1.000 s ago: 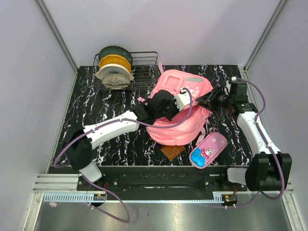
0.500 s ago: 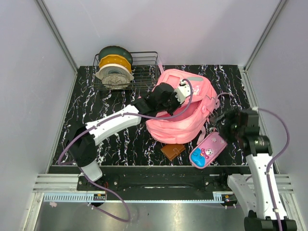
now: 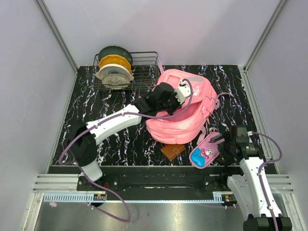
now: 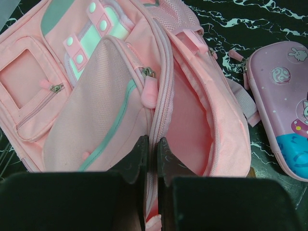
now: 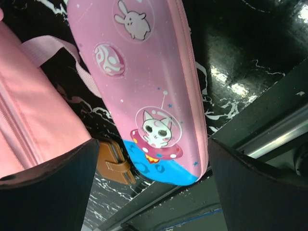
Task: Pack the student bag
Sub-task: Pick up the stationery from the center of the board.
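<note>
The student bag point(image 3: 185, 113), a large pink backpack, lies in the middle of the table with its main compartment gaping point(image 4: 192, 120). My left gripper point(image 4: 150, 144) is shut on the zipper rim of that opening and holds it up; in the top view it sits over the bag's upper part point(image 3: 168, 98). A small pink pencil case point(image 3: 208, 150) with a cartoon cat point(image 5: 156, 130) lies right of the bag at the near edge. My right gripper point(image 5: 153, 144) hangs just above it, open wide, with a finger on each side and nothing held.
A brown wallet point(image 3: 173, 151) lies at the near edge between bag and pencil case, also in the right wrist view point(image 5: 113, 166). A wire rack point(image 3: 144, 72) with dishes stands at the back left. The table's front rail point(image 5: 269, 139) runs just in front of the pencil case.
My right arm has swung from the bag's back right side down to the near edge over the pencil case, and its jaws have opened. The left gripper lifted the bag's rim slightly, then held still.
</note>
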Available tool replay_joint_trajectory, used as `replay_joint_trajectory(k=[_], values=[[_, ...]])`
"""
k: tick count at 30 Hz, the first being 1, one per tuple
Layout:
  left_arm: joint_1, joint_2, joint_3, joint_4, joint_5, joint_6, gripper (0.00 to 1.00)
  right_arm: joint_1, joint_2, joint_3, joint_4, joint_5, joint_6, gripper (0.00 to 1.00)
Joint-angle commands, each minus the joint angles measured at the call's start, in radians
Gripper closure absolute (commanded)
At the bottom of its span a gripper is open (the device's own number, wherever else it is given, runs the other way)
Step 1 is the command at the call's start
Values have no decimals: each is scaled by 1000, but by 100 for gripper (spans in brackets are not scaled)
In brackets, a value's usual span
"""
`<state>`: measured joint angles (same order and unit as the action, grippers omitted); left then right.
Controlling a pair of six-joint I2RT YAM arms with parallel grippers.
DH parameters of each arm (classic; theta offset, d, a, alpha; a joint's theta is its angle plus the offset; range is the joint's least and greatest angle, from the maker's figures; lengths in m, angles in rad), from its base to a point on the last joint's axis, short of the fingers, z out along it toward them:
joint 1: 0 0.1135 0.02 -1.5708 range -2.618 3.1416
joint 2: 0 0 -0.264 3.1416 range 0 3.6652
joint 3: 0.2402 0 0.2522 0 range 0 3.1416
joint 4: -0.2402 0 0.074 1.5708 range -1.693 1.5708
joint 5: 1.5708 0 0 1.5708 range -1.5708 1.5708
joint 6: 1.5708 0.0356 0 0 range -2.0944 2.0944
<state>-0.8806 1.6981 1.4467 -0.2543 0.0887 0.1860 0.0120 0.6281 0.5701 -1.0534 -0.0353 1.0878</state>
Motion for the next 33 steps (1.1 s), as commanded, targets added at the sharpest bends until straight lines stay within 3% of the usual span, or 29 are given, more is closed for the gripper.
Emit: replay_joint_trajectory(k=[1,9,15,25,28,29,31,33], values=[[28,-21,49,43,-33,-3,100,3,10,-18,9,70,27,0],[26,-32,49,39,-35,1,100,14,136,-141,181,23,55,0],[26,-37,49,39,-29,-3,100,16,85,-179,294,29,98,2],[26,-46,38,32,-20,-20,100,17,185,-311,677,-87,118,7],[26,-46,38,30,-18,-22,100,16,200,-291,694,-84,87,24],[28,-48,38,29,-17,-23,100,17,193,-274,696,-84,66,38],[26,-48,38,29,-21,-26,100,16,179,-260,681,-72,55,50],[26,-46,43,27,-21,-26,100,16,151,-240,672,-71,37,69]])
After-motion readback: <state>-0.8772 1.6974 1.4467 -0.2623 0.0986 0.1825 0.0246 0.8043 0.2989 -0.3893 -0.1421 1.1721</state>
